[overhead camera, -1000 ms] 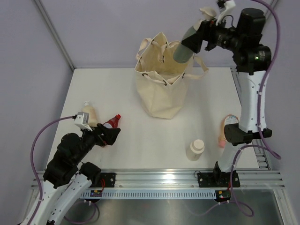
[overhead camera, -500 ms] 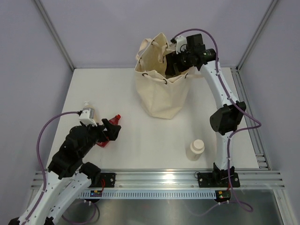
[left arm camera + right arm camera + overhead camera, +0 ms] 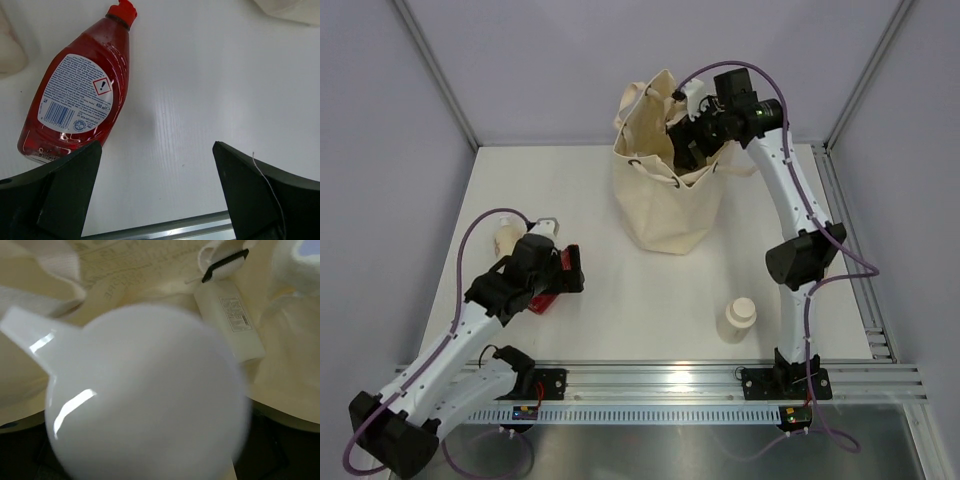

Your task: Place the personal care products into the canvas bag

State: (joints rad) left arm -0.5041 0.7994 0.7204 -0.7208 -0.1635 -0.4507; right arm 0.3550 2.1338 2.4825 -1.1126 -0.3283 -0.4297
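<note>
Left gripper (image 3: 157,192): jaws spread wide, nothing between them; held low over bare table, just beside the base end of the red bottle (image 3: 80,95).
Left-hand finger (image 3: 55,195): overlaps the bottle's base in the wrist view; contact cannot be told.
Right gripper (image 3: 688,140): at the mouth of the canvas bag (image 3: 665,205); jaws spread wide.
Red bottle position: lying flat on the table, label up, cap (image 3: 122,10) pointing away from the fingers; mostly hidden under the left wrist in the top view.
Right wrist view only: blurred white rounded object (image 3: 145,395) fills most of the frame, with a narrow arm at upper left; held or loose cannot be told. Behind it, white rectangular bottle (image 3: 230,320) lying on the cloth inside the bag.
Top view only: cream squat bottle (image 3: 737,320) upright near the front edge, right of centre, well apart from both grippers; beige pump bottle (image 3: 505,238) partly hidden behind the left arm, near the red bottle.
Edges: bag standing at the far middle of the table (image 3: 620,290), rim slumped; front rail (image 3: 165,230) just below the left fingers.
Open room: bare surface between red bottle, bag and squat bottle.
</note>
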